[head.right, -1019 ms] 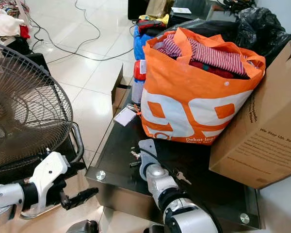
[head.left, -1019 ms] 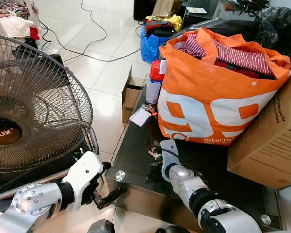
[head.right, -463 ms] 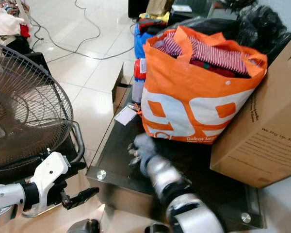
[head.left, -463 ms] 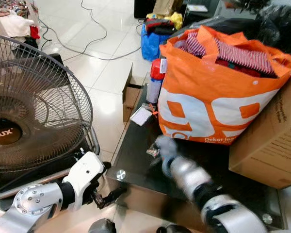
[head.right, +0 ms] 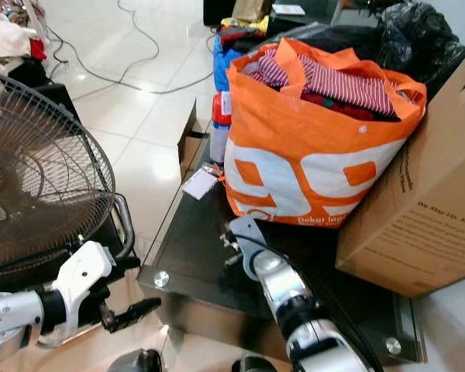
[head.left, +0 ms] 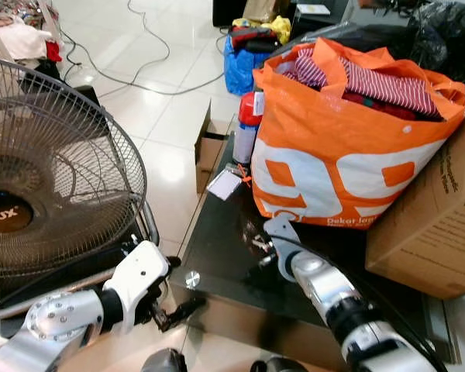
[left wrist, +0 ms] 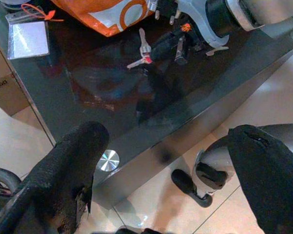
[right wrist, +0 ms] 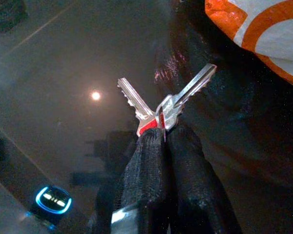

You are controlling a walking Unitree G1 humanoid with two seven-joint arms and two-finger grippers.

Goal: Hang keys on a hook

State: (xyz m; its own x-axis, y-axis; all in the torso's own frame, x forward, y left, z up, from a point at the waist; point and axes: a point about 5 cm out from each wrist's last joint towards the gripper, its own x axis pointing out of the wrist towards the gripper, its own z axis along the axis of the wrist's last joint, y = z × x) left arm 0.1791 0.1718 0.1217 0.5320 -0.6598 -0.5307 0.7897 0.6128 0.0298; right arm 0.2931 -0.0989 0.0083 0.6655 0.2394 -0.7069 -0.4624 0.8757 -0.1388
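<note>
Right gripper (right wrist: 162, 139) is clamped on the keys (right wrist: 162, 108) just above the dark glass table (head.left: 217, 256), near the orange bag (head.left: 333, 163); left gripper (left wrist: 161, 161) hangs spread apart beside the table edge. Risk: it only pinches the thin ring end, so the smooth flat metal keys could swivel or slip out, or snag the crinkly bag.

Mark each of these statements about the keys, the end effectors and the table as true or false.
1. The right end effector is shut on the keys. True.
2. The keys hang on a hook. False: they are at the dark glass table, pinched by the fingers.
3. The left end effector is open. True.
4. The orange bag lies on the floor. False: it stands on the table.
5. The cardboard box is left of the bag. False: right.
</note>
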